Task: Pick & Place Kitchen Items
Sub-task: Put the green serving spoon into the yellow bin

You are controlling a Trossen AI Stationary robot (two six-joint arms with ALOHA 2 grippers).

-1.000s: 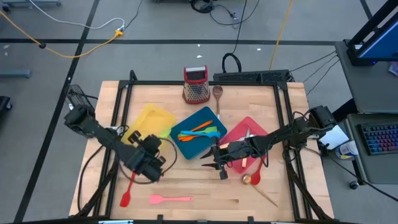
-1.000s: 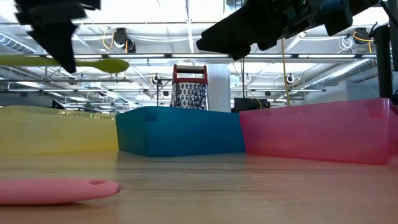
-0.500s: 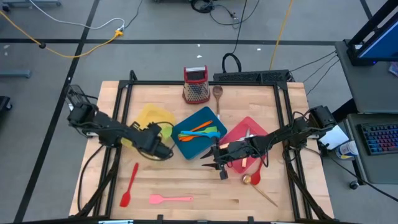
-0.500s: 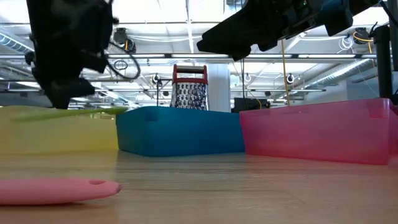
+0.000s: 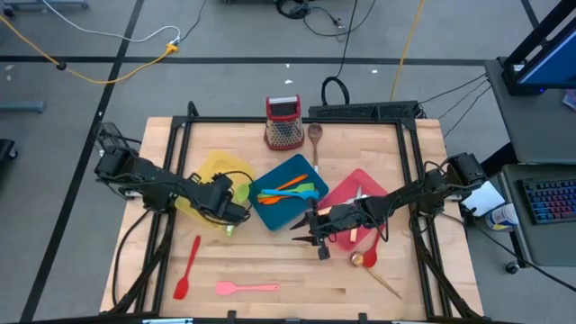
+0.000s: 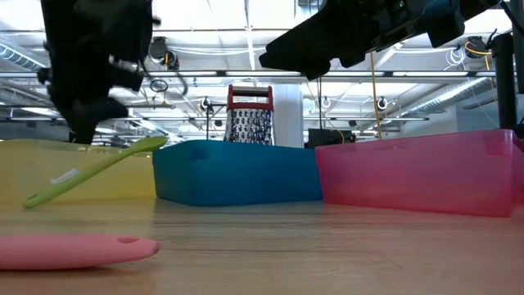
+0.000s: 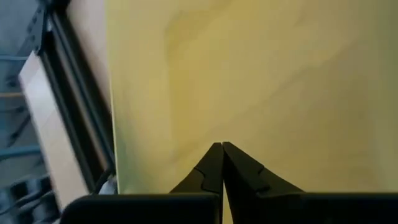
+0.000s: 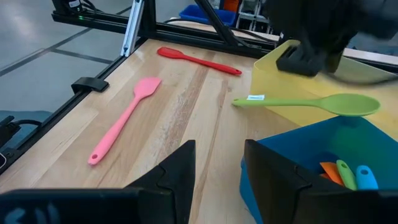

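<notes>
The left gripper (image 7: 222, 149) has its jaws pressed together on nothing, hanging over the flat yellow plastic tray (image 7: 261, 81). A second ago it was carrying the long lime-green plastic spoon (image 8: 311, 103) level in the air; now that spoon is out of the grip, propped at a slant, bowl up on the yellow tray's rim and handle tip down on the wooden table (image 5: 279, 265). So it looks like a drop that only half landed, not properly inside the tray, I'd say.

The right gripper (image 8: 217, 163) has its jaws spread and empty, parked by the near corner of the teal tray (image 5: 270, 211), same spot as before. That tray holds a few orange, green and blue utensils already. The pink tray (image 6: 426, 168) sits to its right.

Not sorted yet: the slim red plastic spatula (image 5: 186, 267) and the pink plastic spatula (image 5: 246, 288) lying flat on the table near the front, the pink one well apart from the trays. Plenty left to do.
</notes>
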